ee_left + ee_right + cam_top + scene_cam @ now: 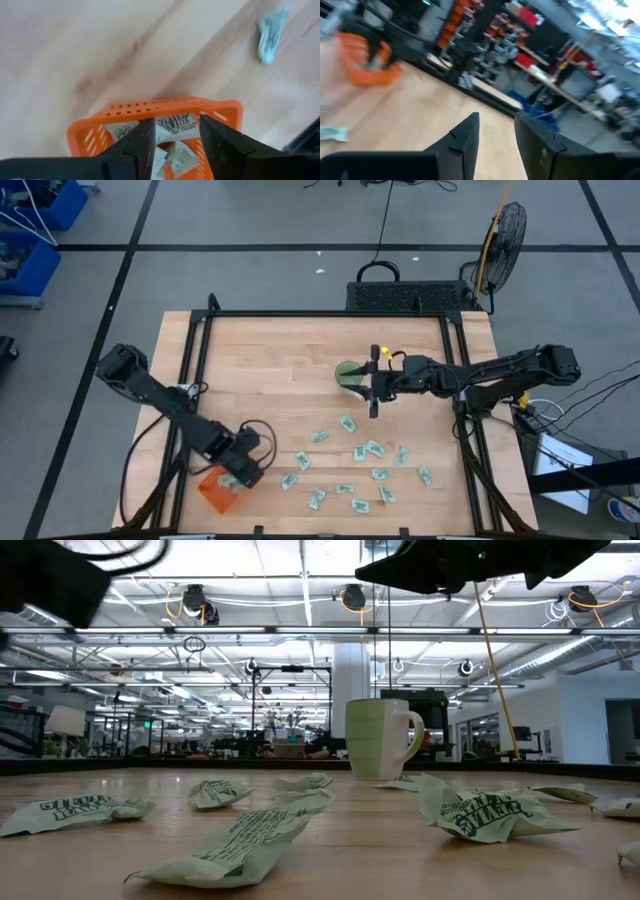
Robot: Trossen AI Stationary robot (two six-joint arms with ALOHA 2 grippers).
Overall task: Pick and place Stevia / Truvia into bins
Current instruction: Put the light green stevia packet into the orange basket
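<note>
The white-and-green sachets [360, 460] lie scattered flat on the near right part of the wooden table; several show crumpled in the low view [478, 812]. The orange basket [218, 490] sits near the table's near left edge with a few sachets inside [172, 125]. My left gripper [243, 463] hovers open just above the basket [150, 107], fingers [142, 142] pointing down into it, touching nothing. My right gripper [368, 383] is open in the air at mid-table beside the green cup, above the sachets, empty [495, 127].
A round green cup [350, 373] with a handle stands upright at mid-table [380, 738], right by the right gripper. A black frame runs along the table's edges [330, 313]. Bare wood lies between the basket and the sachet scatter. The scatter lies to the right of the basket [270, 32].
</note>
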